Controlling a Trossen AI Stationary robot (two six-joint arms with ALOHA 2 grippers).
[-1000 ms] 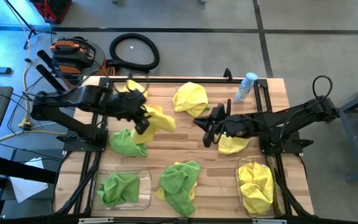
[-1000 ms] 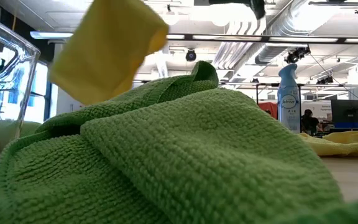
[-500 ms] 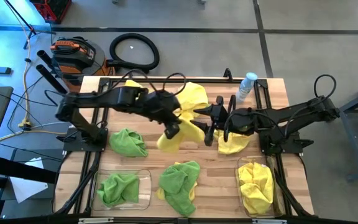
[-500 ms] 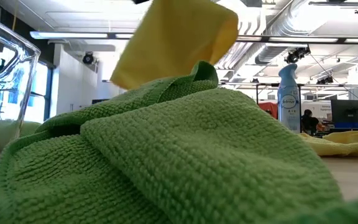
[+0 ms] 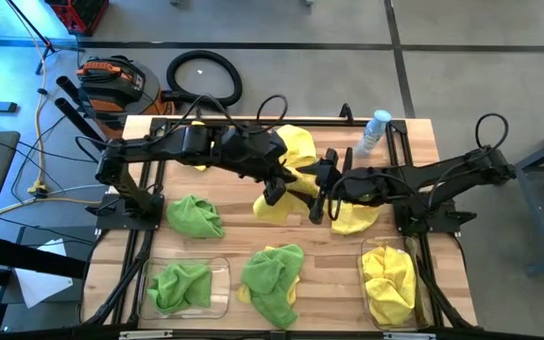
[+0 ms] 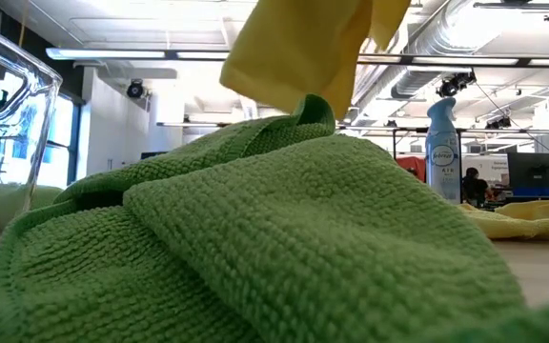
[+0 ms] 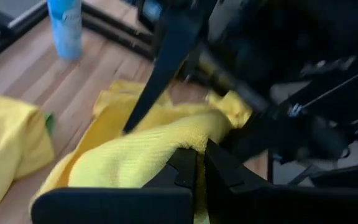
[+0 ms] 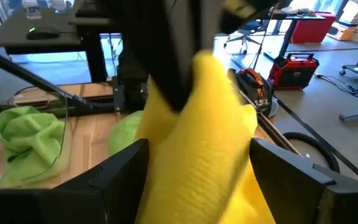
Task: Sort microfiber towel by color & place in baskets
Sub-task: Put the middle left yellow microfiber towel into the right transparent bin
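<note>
High view: left gripper (image 5: 270,192) stretched to table centre, pinching a yellow towel (image 5: 286,200); right gripper (image 5: 320,194) just beside, fingers spread. Green towel in left basket (image 5: 217,295), yellow in right basket (image 5: 370,288).

Low view: green heap (image 6: 255,229) filling foreground, held towel hanging above, bottle (image 6: 443,150) behind.

Wrist views: left fingers (image 7: 194,171) pressed on yellow cloth; right fingers (image 8: 120,168) apart around it.

Looks like a robotics lab or workshop space. Exposed ducts (image 6: 489,38) and strip lights (image 6: 208,54) are running across the open ceiling, the concrete floor (image 5: 470,85) is showing around a wooden worktop (image 5: 423,142) on a black metal frame, a coiled hose (image 5: 204,77) and an orange-black shop vacuum (image 5: 111,80) are sitting beside it, and desks with monitors (image 6: 532,171) are standing farther back.
</note>
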